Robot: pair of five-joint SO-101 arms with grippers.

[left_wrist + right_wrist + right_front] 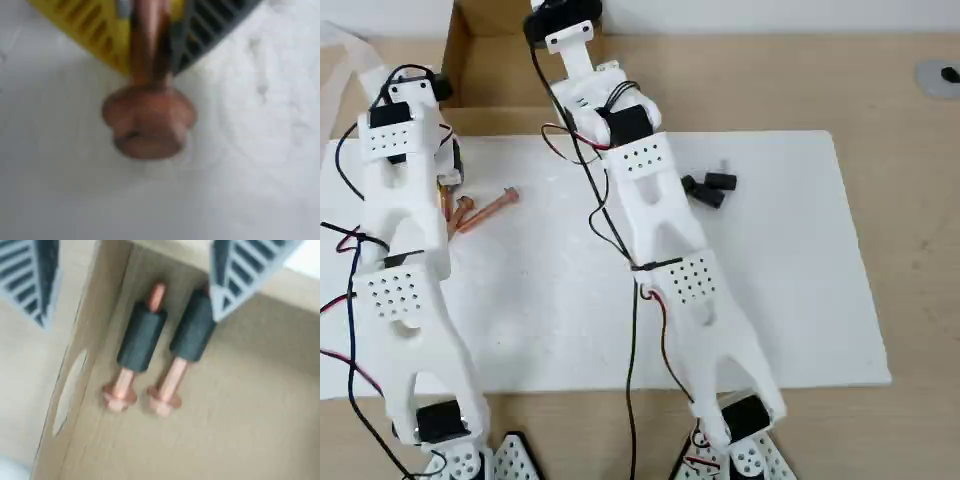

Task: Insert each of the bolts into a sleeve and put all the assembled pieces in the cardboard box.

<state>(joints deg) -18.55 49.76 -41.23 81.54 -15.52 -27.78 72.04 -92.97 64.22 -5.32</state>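
Observation:
My left gripper [150, 45] is shut on a copper bolt [148, 122], whose shank sits between the yellow finger [85, 25] and the grey one, with its head just above the white mat. In the high view this gripper [448, 188] is at the mat's left edge, beside loose copper bolts [485, 208]. My right gripper [132, 315] hangs open over the cardboard box [240, 430]. Two assembled pieces lie side by side on the box floor: one [140, 342] and the other [187, 337], each a bolt in a black sleeve. Loose black sleeves [710, 187] lie on the mat right of the right arm.
The cardboard box [470, 60] stands at the table's far edge, behind the white mat [540, 300]. Its side wall has an oval handle hole [67, 392]. A grey round fitting [938, 76] sits at the far right of the table.

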